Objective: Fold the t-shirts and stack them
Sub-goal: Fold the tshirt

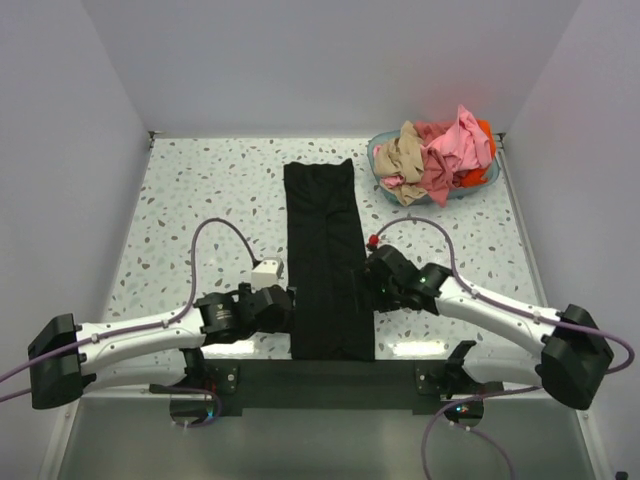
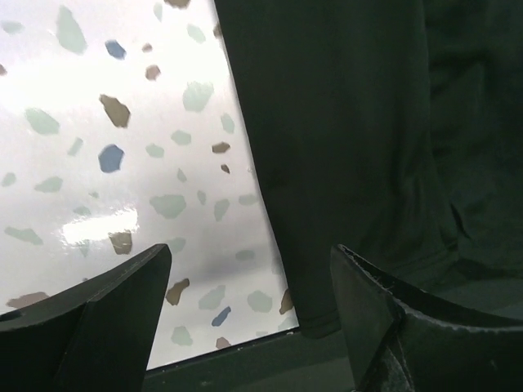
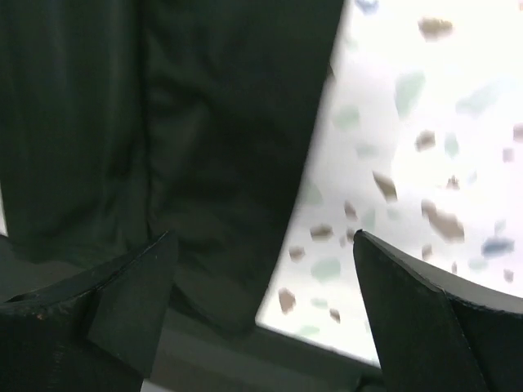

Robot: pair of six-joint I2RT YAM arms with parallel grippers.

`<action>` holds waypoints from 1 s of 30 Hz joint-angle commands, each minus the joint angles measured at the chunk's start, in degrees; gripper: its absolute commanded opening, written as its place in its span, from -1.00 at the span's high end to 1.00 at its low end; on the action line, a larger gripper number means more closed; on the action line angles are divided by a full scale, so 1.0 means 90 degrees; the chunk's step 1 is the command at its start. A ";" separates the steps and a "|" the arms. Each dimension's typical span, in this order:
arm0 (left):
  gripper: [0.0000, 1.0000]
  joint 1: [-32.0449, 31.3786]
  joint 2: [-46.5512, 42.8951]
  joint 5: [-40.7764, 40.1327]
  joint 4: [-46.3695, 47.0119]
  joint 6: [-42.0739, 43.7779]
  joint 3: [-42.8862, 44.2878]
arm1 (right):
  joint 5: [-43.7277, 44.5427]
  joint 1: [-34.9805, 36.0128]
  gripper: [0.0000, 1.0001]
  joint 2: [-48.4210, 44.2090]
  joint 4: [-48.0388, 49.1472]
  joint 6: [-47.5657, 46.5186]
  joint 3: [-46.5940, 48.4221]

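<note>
A large black t-shirt (image 1: 325, 260) lies flat as a long narrow strip down the middle of the table. My left gripper (image 1: 286, 304) is open at the strip's near left edge. In the left wrist view (image 2: 249, 302) its fingers straddle the shirt's (image 2: 351, 122) near left corner, holding nothing. My right gripper (image 1: 362, 284) is open at the strip's near right edge. In the right wrist view (image 3: 261, 302) its fingers straddle the shirt's (image 3: 188, 122) near right edge, empty. Pink (image 1: 455, 145), tan-beige (image 1: 403, 155) and orange-red (image 1: 486, 130) shirts are heaped at the back right.
The heaped shirts fill a teal round basket (image 1: 378, 152) at the back right corner. A black bar (image 1: 330, 385) runs along the table's near edge between the arm bases. White walls close the table on three sides.
</note>
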 commanded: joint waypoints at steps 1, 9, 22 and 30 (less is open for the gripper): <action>-0.65 -0.0207 -0.0068 0.0486 0.0256 -0.0441 -0.0337 | 0.0568 0.0297 -0.81 -0.1091 -0.0542 0.1102 -0.0329; -0.56 -0.0588 0.0128 0.0955 0.0501 -0.0910 -0.0641 | 0.0423 0.0639 -0.62 -0.1709 -0.1004 0.1777 -0.1003; -0.51 -0.0726 0.0342 0.0936 0.0677 -0.1155 -0.0612 | 0.0237 0.1713 -0.27 -0.1289 -0.0233 0.2813 -0.1590; -0.33 -0.0765 0.0362 0.0956 0.0696 -0.1340 -0.0680 | 0.0295 0.2358 -0.21 -0.0928 0.0080 0.3330 -0.1649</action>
